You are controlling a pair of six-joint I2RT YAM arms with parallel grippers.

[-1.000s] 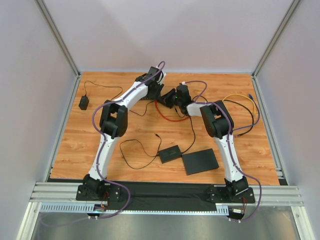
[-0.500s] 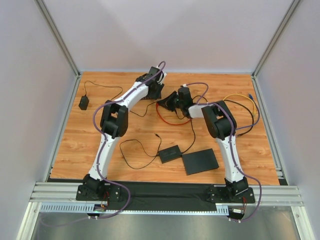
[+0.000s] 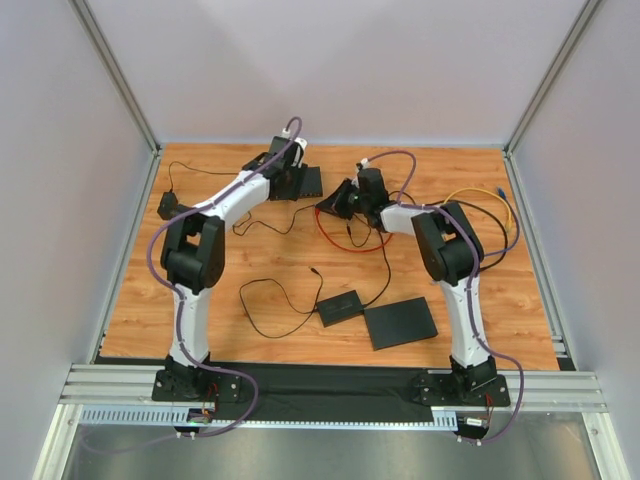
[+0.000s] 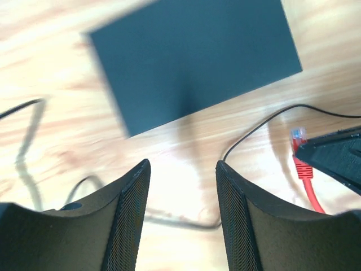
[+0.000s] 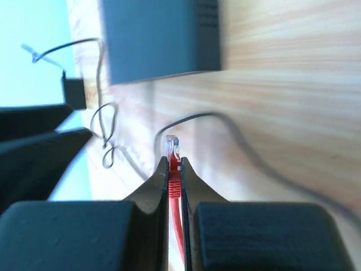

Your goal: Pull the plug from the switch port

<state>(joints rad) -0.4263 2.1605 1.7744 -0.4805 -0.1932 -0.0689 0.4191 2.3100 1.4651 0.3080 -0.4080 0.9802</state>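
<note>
Mid-frame, the right gripper (image 5: 174, 166) pinched the red plug (image 5: 171, 147) clear of the switch (image 5: 161, 39) at top, the left gripper (image 4: 183, 189) stood half-open, empty; a snagging cable (image 5: 175, 220) could yank the plug loose.

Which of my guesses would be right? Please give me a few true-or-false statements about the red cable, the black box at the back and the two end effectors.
1. The right end effector is shut on the red cable. True.
2. The red cable's plug sits inside the switch. False: the clear plug is out in the open, apart from the switch, sticking out just past the right end effector's tips.
3. The left end effector is gripping the switch. False: its fingers stand apart with nothing between them, and the switch lies on the table beyond them.
4. A yellow cable lies on the right side of the table. True.
</note>
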